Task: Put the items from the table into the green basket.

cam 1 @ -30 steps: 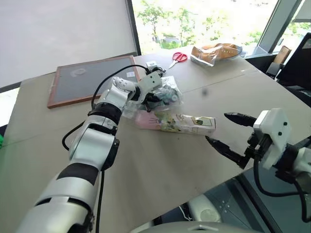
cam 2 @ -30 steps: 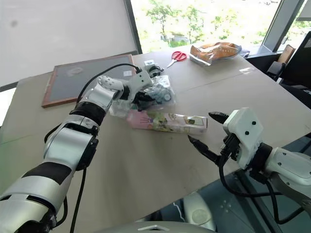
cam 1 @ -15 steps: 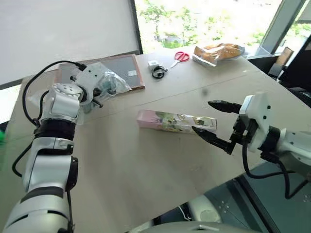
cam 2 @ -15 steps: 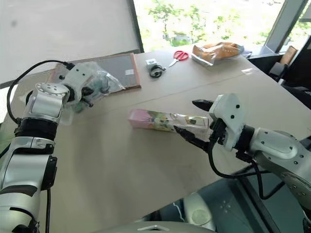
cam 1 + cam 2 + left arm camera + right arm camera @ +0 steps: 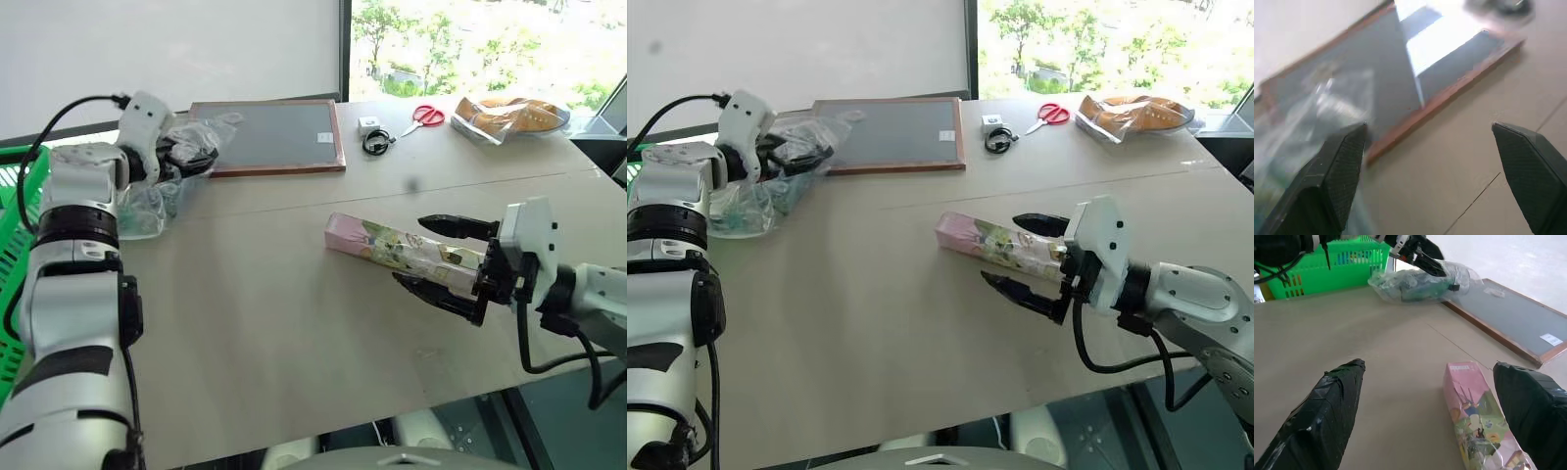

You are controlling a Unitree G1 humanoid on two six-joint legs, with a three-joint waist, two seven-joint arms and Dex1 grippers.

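Left eye view: the worktop is flat, made of pale wood panels with thin seams. At about 10 o'clock the left hand is spread open, its black fingers against the crinkly clear plastic bag, which lies on the worktop near its edge. At 9 o'clock stands the green basket, bright plastic with lattice walls. Near the centre lies the long slim pink box. The right hand is open, one finger on each side of the box's end.

Left wrist view: two black textured fingers stand wide apart before a dark framed board; the blurred bag touches one of them.

Right wrist view: the taped black fingers are released, the box between them; beyond are the bag and the basket.
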